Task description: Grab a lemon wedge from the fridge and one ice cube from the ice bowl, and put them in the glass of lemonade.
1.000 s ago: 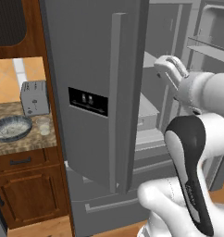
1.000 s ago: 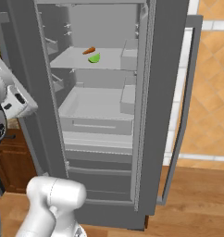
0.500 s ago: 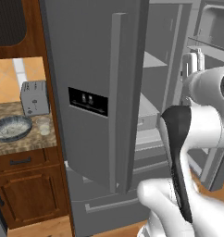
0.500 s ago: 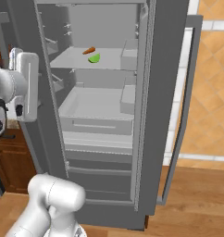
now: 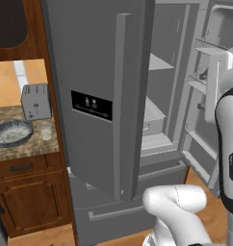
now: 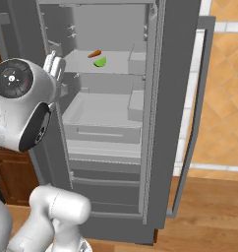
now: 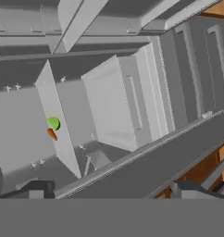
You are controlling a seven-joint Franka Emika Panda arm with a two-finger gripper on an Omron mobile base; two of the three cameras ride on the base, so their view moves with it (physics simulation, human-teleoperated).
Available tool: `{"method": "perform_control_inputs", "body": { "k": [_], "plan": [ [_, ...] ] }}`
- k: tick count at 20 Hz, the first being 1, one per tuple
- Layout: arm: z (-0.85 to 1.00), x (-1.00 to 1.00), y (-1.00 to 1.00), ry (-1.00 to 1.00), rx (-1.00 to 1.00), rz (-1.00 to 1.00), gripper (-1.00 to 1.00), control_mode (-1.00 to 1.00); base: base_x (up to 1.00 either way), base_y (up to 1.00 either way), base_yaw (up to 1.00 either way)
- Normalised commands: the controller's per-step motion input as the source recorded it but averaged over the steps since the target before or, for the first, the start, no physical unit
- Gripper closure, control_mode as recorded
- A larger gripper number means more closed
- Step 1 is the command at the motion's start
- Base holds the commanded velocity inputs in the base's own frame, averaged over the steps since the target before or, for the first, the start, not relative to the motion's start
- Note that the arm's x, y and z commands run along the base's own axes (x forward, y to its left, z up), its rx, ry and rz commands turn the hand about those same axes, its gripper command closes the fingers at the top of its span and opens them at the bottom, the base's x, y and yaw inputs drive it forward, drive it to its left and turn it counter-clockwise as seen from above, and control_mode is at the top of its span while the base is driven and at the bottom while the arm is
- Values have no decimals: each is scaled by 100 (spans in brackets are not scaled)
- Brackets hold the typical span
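Arm swung right — fridge (image 6: pixel 116 98) open, toaster (image 5: pixel 35 101) aside

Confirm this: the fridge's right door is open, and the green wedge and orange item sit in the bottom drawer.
Not quite. The fridge door is open, but the green wedge and the orange item lie on the upper shelf, as the right base view shows.

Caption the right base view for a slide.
Open fridge with a green lemon wedge beside a small orange item on the upper shelf.
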Motion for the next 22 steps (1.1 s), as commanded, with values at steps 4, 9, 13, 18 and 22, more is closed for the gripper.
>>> {"method": "perform_control_inputs", "body": {
  "k": [4,9,13,18,22],
  "plan": [
    [-22,25,54,-6,1,12,-100,-100,0,0,0],
    [-3,20,30,-3,1,6,-100,-100,0,0,0],
    [0,48,0,1,7,0,-100,-100,0,0,0],
    [-1,66,2,6,2,11,-100,-100,0,0,0],
    [-8,75,0,4,0,24,-100,-100,0,0,0]
  ]
}}
